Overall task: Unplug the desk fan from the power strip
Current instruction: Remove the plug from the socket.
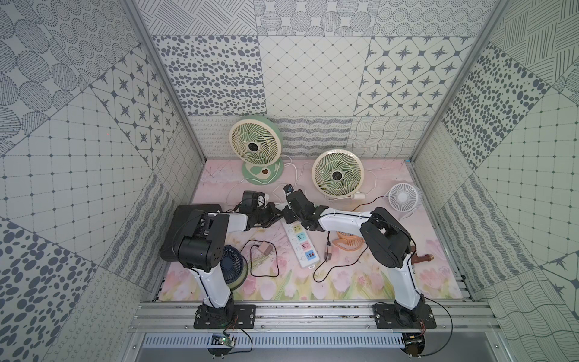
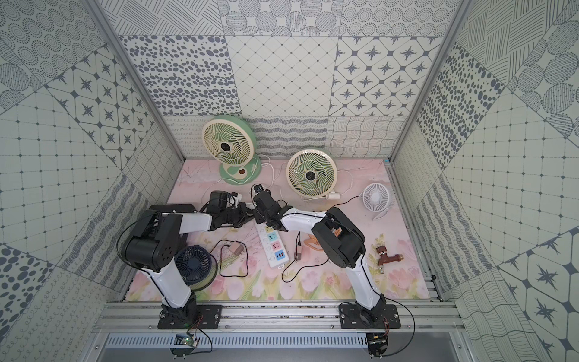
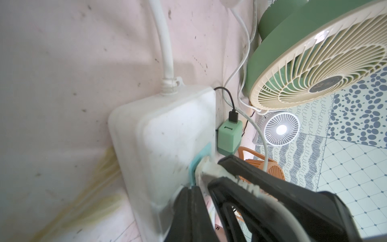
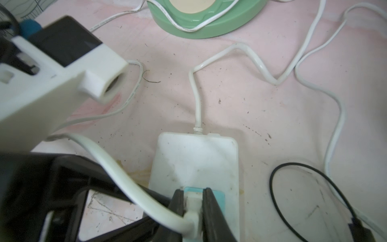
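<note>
As seen in both top views, power strip (image 1: 299,246) (image 2: 271,247) lies slanted mid-mat (image 1: 344,282), far end covered.
Left wrist: left gripper (image 3: 213,174) jaws fully together, tips at white plug (image 3: 206,166) on power strip; any hold unclear.
Right wrist: right gripper (image 4: 193,191) clamped on plug, which sits in blue socket (image 4: 219,196) nearest cord end.

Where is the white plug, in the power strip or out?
Apparently in: the white plug sits against the blue socket of the power strip, clamped by the right gripper.
</note>
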Action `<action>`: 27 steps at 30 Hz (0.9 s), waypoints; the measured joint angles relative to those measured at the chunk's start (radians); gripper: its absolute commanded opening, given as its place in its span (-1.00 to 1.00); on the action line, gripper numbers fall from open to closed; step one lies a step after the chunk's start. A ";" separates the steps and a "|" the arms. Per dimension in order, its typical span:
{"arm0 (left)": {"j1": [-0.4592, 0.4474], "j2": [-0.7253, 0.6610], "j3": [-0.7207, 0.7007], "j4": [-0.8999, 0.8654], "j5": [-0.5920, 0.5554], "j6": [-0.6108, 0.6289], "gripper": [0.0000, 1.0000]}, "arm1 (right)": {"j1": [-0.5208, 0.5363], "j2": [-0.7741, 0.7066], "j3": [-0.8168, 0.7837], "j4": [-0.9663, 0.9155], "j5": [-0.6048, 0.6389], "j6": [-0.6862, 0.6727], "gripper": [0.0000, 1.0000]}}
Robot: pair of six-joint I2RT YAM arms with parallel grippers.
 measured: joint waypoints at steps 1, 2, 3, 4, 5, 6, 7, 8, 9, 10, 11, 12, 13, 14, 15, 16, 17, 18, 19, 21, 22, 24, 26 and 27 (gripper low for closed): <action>0.000 0.000 0.000 0.000 0.000 0.000 -1.00 | 0.001 0.000 0.000 -0.001 -0.002 0.000 -0.94; 0.000 0.000 0.000 0.000 0.000 0.000 -1.00 | 0.005 0.000 0.000 -0.002 0.002 -0.002 -0.94; 0.000 0.000 0.000 0.000 0.000 0.000 -1.00 | 0.013 0.000 0.002 -0.003 0.013 -0.010 -0.94; 0.000 0.000 0.000 0.000 0.000 0.000 -1.00 | 0.019 0.000 0.005 -0.008 0.028 -0.023 -0.94; 0.000 0.000 0.000 0.000 0.000 0.000 -1.00 | 0.027 0.000 0.007 -0.014 0.046 -0.035 -0.94; 0.000 0.000 0.000 0.000 0.000 0.000 -1.00 | 0.035 0.000 0.008 -0.019 0.065 -0.051 -0.94; 0.000 0.000 0.000 0.000 0.001 0.000 -1.00 | 0.040 0.000 0.008 -0.020 0.081 -0.060 -0.94; 0.000 0.000 0.000 0.000 0.002 0.000 -1.00 | 0.043 0.000 0.008 -0.021 0.092 -0.065 -0.94; 0.000 0.001 0.000 -0.001 0.003 0.000 -1.00 | 0.040 0.000 0.008 -0.023 0.093 -0.066 -0.94; 0.000 0.001 0.000 -0.001 0.004 0.000 -1.00 | 0.034 0.000 0.008 -0.022 0.086 -0.061 -0.94; 0.000 0.001 0.000 -0.001 0.004 0.000 -1.00 | 0.027 -0.002 0.005 -0.019 0.073 -0.052 -0.94; 0.000 0.001 0.000 -0.001 0.004 0.000 -1.00 | 0.021 -0.002 0.004 -0.018 0.058 -0.045 -0.94; 0.000 0.001 0.000 -0.001 0.004 0.000 -1.00 | 0.016 -0.002 0.004 -0.017 0.045 -0.038 -0.94; 0.000 0.001 0.000 -0.001 0.004 0.000 -1.00 | 0.014 -0.002 0.004 -0.016 0.039 -0.035 -0.94; 0.000 0.001 0.000 -0.001 0.004 0.000 -1.00 | 0.016 -0.002 0.004 -0.016 0.039 -0.036 -0.94; 0.000 0.001 0.000 -0.001 0.004 0.000 -1.00 | 0.023 -0.002 0.004 -0.016 0.043 -0.040 -0.94; 0.000 0.001 0.000 -0.001 0.004 0.000 -1.00 | 0.029 -0.002 0.004 -0.018 0.053 -0.050 -0.94; 0.000 0.001 0.000 -0.001 0.004 0.000 -1.00 | 0.037 -0.002 0.005 -0.019 0.071 -0.063 -0.94; 0.000 0.001 0.000 -0.001 0.004 0.000 -1.00 | 0.044 -0.002 0.005 -0.019 0.087 -0.076 -0.94; 0.000 0.001 0.000 -0.001 0.005 0.000 -1.00 | 0.053 -0.002 0.005 -0.021 0.108 -0.088 -0.94; 0.000 0.001 0.000 -0.002 0.005 0.000 -1.00 | 0.053 -0.002 0.005 -0.022 0.113 -0.089 -0.94; 0.000 0.001 0.000 -0.002 0.005 0.000 -1.00 | 0.043 -0.002 0.000 -0.016 0.103 -0.080 -0.94; 0.000 0.001 0.000 -0.002 0.005 0.000 -1.00 | 0.029 -0.008 -0.013 0.001 0.071 -0.056 -0.94; 0.000 0.001 0.000 -0.002 0.005 0.000 -1.00 | 0.022 -0.013 -0.020 0.005 0.051 -0.045 -0.94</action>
